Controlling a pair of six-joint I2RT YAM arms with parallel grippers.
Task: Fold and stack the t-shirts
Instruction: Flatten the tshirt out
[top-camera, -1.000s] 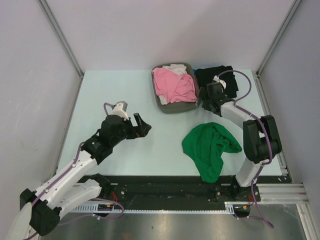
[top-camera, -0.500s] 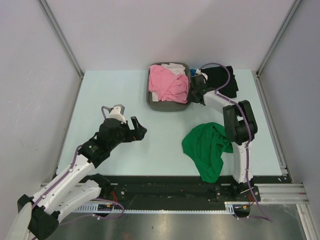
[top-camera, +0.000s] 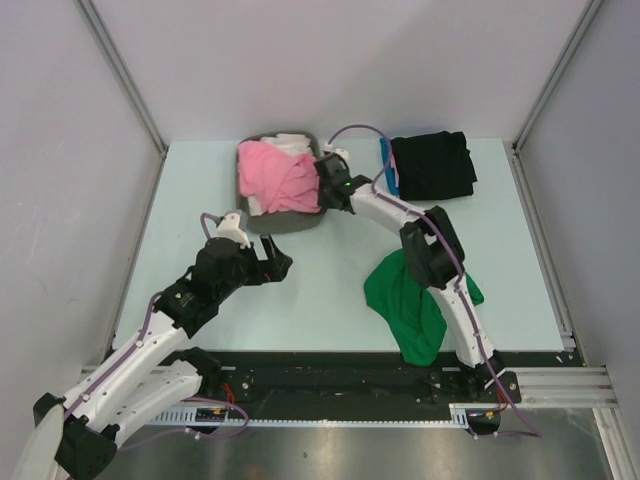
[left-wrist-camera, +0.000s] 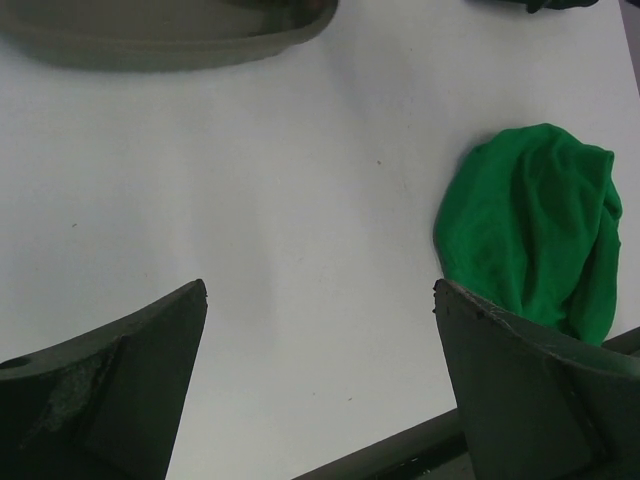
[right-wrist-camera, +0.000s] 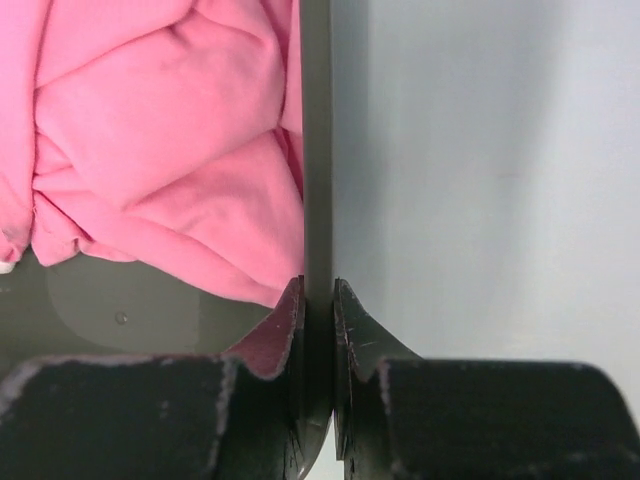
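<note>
R jaws: my right gripper is clamped on the right-hand wall of the dark grey plastic tray, w/ one pad inside, one outside and the thin rim between.
L jaws: my left gripper is spread wide w/ nothing in it, hovering over the pale table just on the near side of the tray.
Tees: crumpled pink cotton tee in the tray, w/ a white one under it at the far rim. Folded black tee at far right, w/ a blue edge beside it. Bunched bright green tee lies loose by my R arm's base.
Key relation: pink tee lies just beside my R jaws, on the inner side of the wall. That wall runs straight away from the pads. Green tee sits off to the right of my L jaws across bare table.
Nearer arm: R for pink. For green I'd guess L, since it's free.
Vs 1 s ago: tray stood next to the black tee and is now well apart from it, pulled left. R jaws have gone from open to pinching. L arm and green tee approx unchanged.
</note>
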